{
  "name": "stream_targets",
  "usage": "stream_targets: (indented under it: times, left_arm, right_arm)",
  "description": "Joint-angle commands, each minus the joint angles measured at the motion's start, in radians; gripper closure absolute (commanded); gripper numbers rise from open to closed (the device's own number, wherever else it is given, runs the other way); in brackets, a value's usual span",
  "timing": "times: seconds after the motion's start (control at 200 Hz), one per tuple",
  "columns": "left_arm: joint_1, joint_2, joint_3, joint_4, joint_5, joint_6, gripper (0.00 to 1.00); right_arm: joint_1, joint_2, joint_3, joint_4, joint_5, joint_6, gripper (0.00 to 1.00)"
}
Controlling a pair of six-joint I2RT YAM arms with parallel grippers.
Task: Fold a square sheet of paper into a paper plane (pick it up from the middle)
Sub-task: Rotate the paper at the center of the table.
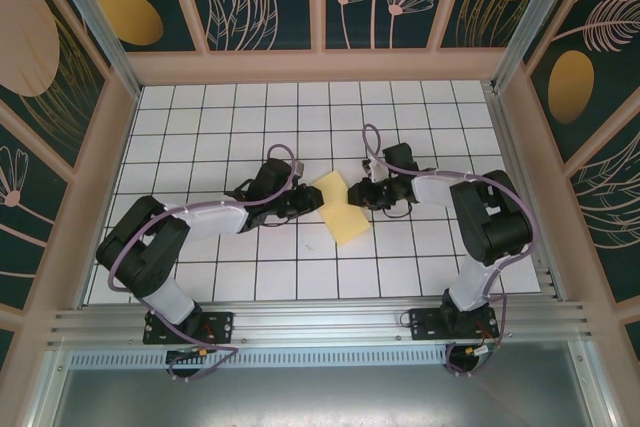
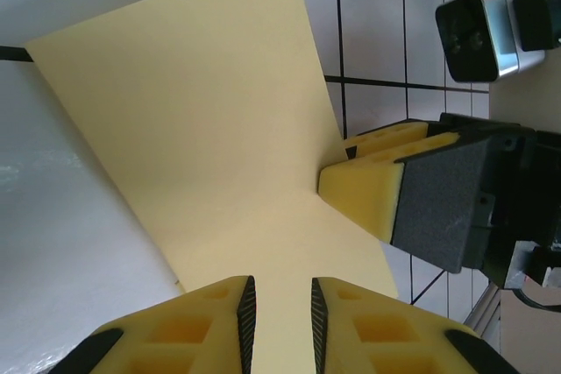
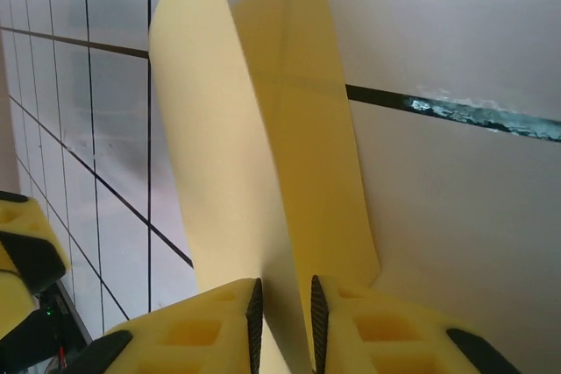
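The paper [image 1: 340, 209] is in the middle of the gridded table [image 1: 200, 127], doubled over into a rectangle between the two arms. The left hand [image 1: 308, 199] is at one long edge, its pads parted. The right hand [image 1: 357, 193] is closing on the opposite side, where the two layers splay apart beyond its pads.

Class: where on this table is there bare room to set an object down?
Free: the far tile rows of the table up to the back wall, and the near tiles between the left arm and right arm. Crowded: the centre, where the left pincer and right pincer meet at the yellow paper.
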Motion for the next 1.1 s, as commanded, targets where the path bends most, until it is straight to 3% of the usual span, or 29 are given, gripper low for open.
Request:
stream_targets:
  times: [0.0, 0.305, 0.56, 0.821, 1.096]
  left_arm:
    - [-0.006, -0.057, -0.011, -0.026, -0.004, 0.047, 0.74]
    - [-0.007, -0.083, -0.004, -0.061, -0.008, 0.094, 0.74]
    - [-0.025, -0.150, -0.047, -0.074, -0.060, 0.148, 0.70]
    - [-0.152, -0.221, -0.053, -0.200, -0.222, 0.341, 0.59]
    - [-0.319, -0.246, -0.062, -0.221, -0.367, 0.460, 0.42]
  right_arm:
    - [-0.006, 0.025, 0.021, -0.011, -0.039, -0.020, 0.81]
    - [0.002, -0.083, -0.094, 0.103, 0.030, 0.146, 1.00]
    - [0.090, -0.208, -0.203, 0.203, 0.231, 0.427, 1.00]
    - [0.218, -0.249, -0.248, 0.256, 0.443, 0.724, 1.00]
    - [0.238, -0.238, -0.243, 0.258, 0.474, 0.771, 1.00]
